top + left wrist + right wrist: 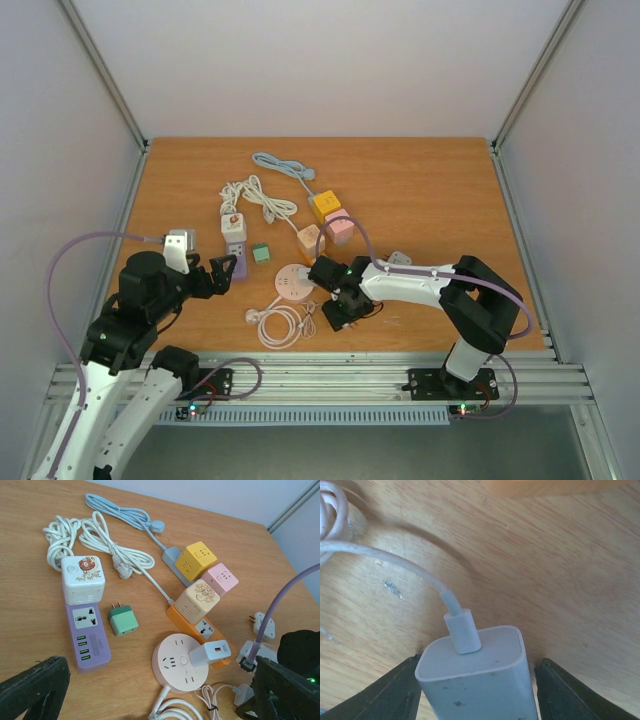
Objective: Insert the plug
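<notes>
The plug (475, 680) is a white charger block with a white cable (385, 562) running out of its top. It lies on the wooden table (420, 190). My right gripper (477, 692) is low over the table with a black finger (395, 692) against the plug's left side. The other finger is a sliver off its right side, so the jaws are not closed. In the top view this gripper (340, 308) sits just right of the round pink socket (294, 282). My left gripper (222, 272) hovers wide open with nothing in it, left of the socket (180, 662).
A white USB charger (210, 652) stands plugged into the round socket. Around it lie a purple strip (87, 635), a green adapter (123, 620), an orange strip (200, 630), yellow, pink and cream cube sockets, and the coiled white cable (283, 325).
</notes>
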You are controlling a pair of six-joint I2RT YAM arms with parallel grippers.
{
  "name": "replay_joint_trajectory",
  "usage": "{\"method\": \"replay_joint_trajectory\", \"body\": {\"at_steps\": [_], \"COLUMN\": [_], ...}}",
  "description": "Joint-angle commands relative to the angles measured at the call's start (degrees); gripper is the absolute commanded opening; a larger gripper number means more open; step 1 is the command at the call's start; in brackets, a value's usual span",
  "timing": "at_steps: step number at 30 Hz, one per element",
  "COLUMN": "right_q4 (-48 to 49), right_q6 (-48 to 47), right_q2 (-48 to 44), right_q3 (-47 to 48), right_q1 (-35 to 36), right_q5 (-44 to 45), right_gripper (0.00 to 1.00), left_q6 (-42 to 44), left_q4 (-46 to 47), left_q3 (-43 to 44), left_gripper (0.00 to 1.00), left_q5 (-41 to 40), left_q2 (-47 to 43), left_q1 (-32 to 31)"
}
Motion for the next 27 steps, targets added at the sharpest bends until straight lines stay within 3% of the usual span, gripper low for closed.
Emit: {"method": "replay_joint_trajectory", "body": {"at_steps": [1,11,22,27], "right_q4": [-2.4,-2.8,-1.4,0.1], "right_q6": [-0.1,-1.4,-11.0,-14.1], "right_q2": [-0.1,-2.2,-21.0,-24.0], "right_q3": [0.5,1.5,5.1,11.5], "right_q1": [1.2,1.7,1.7,1.7], "right_q5": [0.8,0.9,-10.1,-12.0], "right_gripper": [0.63,0.41,0.41,0.42], "left_q6": [-0.5,-0.8,-2.2,-6.2], "left_q4": [2.1,-0.3,2.1,5.5], "left_q3": [0.2,1.9,3.3,4.9], "left_gripper": [0.99,0.99,0.99,0.93], "left_q5": [1.0,3.6,14.1,22.2], "left_q2": [-0.2,3.0,1.2,1.4], "left_q1": [0.0,0.0,0.0,0.0]}}
